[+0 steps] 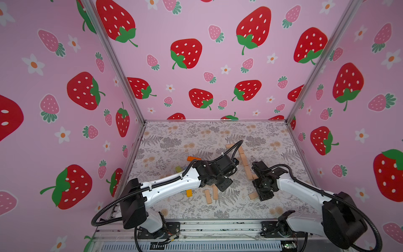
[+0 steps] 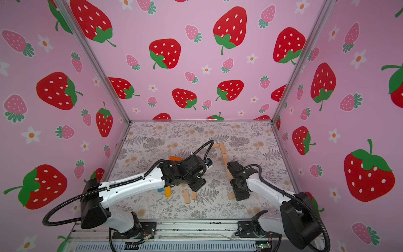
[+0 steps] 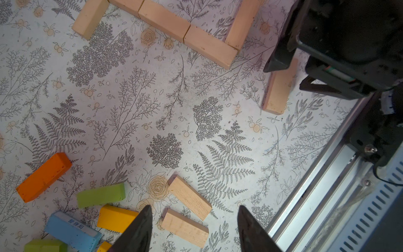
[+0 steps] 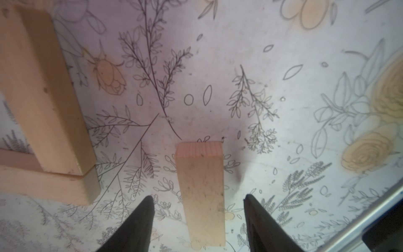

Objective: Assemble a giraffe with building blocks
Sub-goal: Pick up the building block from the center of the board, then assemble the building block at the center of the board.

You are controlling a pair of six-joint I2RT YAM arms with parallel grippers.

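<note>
Several plain tan building blocks [image 1: 246, 167] lie end to end in a bent line at mid-table, also shown in the left wrist view [image 3: 164, 20]. My left gripper [image 3: 194, 208] hangs open above two loose tan blocks [image 3: 189, 197], touching neither. Orange [image 3: 43, 176], green [image 3: 100, 195], yellow [image 3: 116, 218] and blue [image 3: 72, 231] blocks lie beside them. My right gripper [image 4: 197, 199] is open and low, its fingers either side of a single tan block [image 4: 201, 192] with a gap on both sides. In both top views that block [image 1: 253, 196] pokes out under the right gripper [image 1: 262, 194].
Pink strawberry-printed walls [image 1: 65, 109] close in the floral mat [image 1: 196, 135] on three sides. An aluminium rail [image 1: 218, 227] runs along the front edge, near both arm bases. The left arm [image 1: 170, 185] reaches across the coloured blocks and hides some in the top views.
</note>
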